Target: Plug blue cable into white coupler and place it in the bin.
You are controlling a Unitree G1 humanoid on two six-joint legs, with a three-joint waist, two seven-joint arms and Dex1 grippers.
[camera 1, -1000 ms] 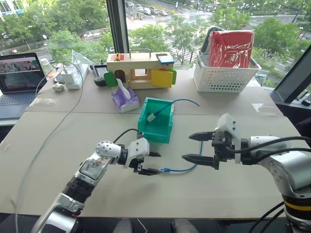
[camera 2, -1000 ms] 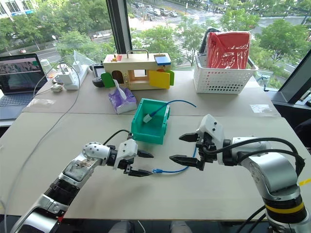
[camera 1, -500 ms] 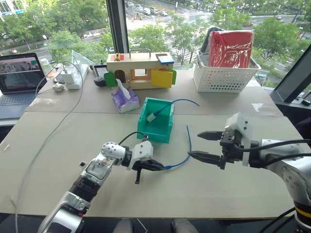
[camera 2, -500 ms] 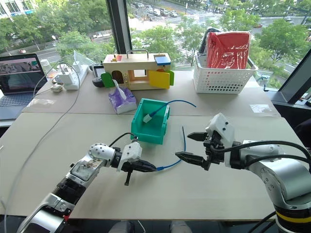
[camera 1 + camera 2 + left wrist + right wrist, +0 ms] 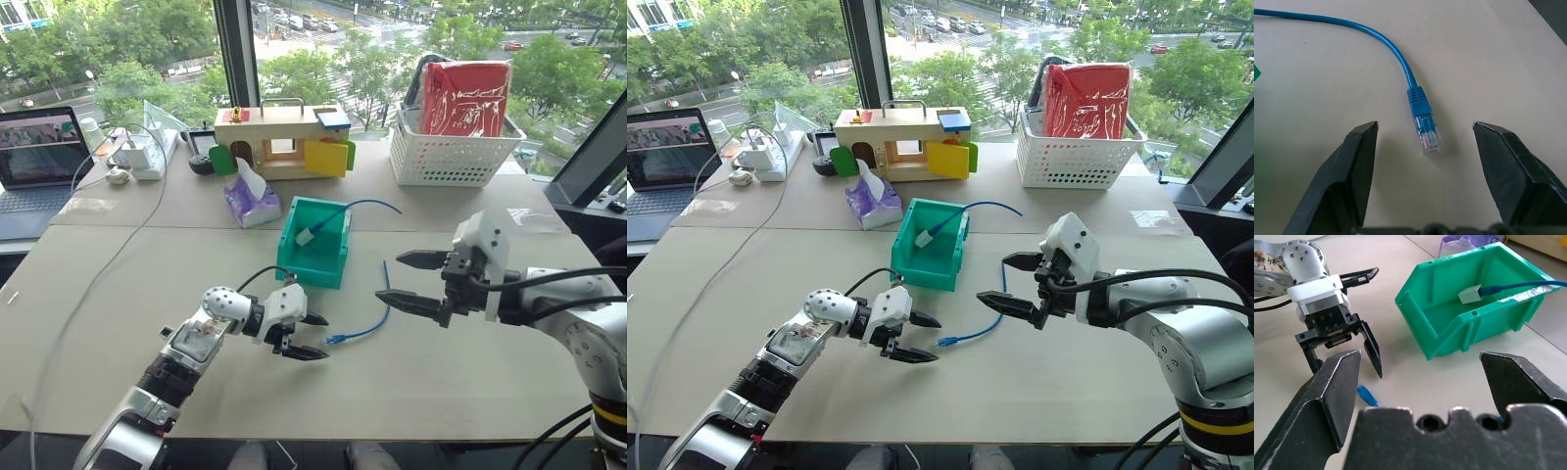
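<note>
My left hand has just let go, fingers wide around the thin blue cable's clear plug, now lying on the desk near the teal plastic bin; right hand hovers wide, so regrasp comes next

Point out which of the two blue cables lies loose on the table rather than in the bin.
The blue cable lying between the two grippers: its clear plug rests bare on the table beside the left gripper. The other blue cable ends in a white block inside the green bin.
</note>
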